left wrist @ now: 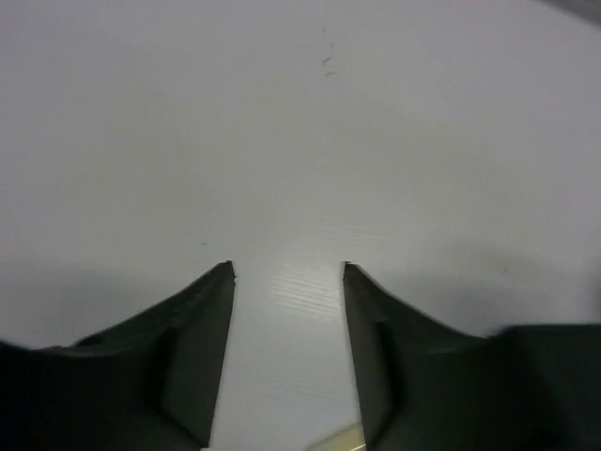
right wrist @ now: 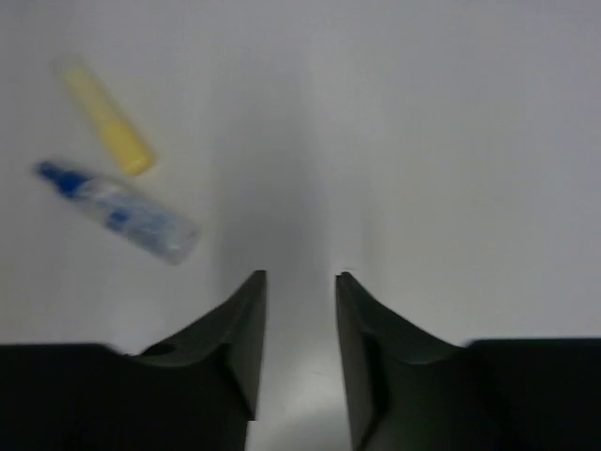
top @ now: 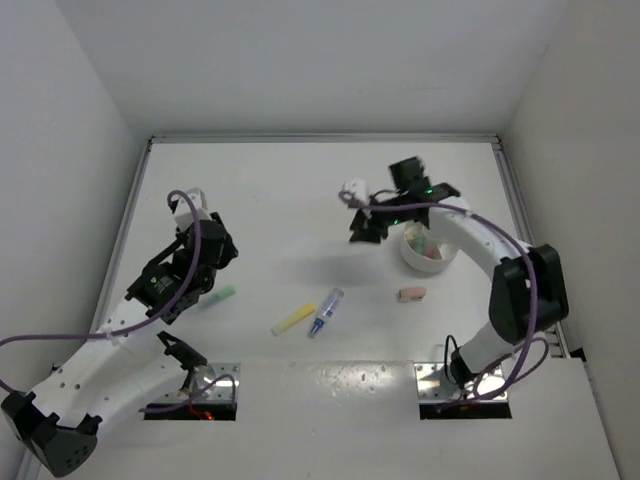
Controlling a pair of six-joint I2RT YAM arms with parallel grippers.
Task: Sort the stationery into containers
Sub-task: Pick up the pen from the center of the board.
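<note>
stationery is partly sorted, by the look of it. the right gripper point(right wrist: 300, 277) has its jaws a narrow way apart with only bare table between them and holds nothing. the left gripper point(left wrist: 288, 272) stands a little wider and is also empty. a pale yellow-green sliver shows at the bottom edge of the left wrist view, just under the fingers. i cannot tell for sure what it is, though the green pen point(top: 225, 294) lies just beside that gripper in the top view.

outward from the right gripper, the yellow pen point(right wrist: 108, 122) and the blue pen point(right wrist: 117, 211) lie close together on the table point(top: 300, 200), between the two arms. the pink eraser point(top: 411, 294) lies near the white bowl point(top: 445, 263) but outside it. the bowl holds a few small pieces, green and pink among them, so four things look left to sort.

the right arm reaches up and curls left past the bowl, its wrist just beside the rim. the left arm stretches forward, bent at the elbow, with its gripper tilted down by the green pen.
</note>
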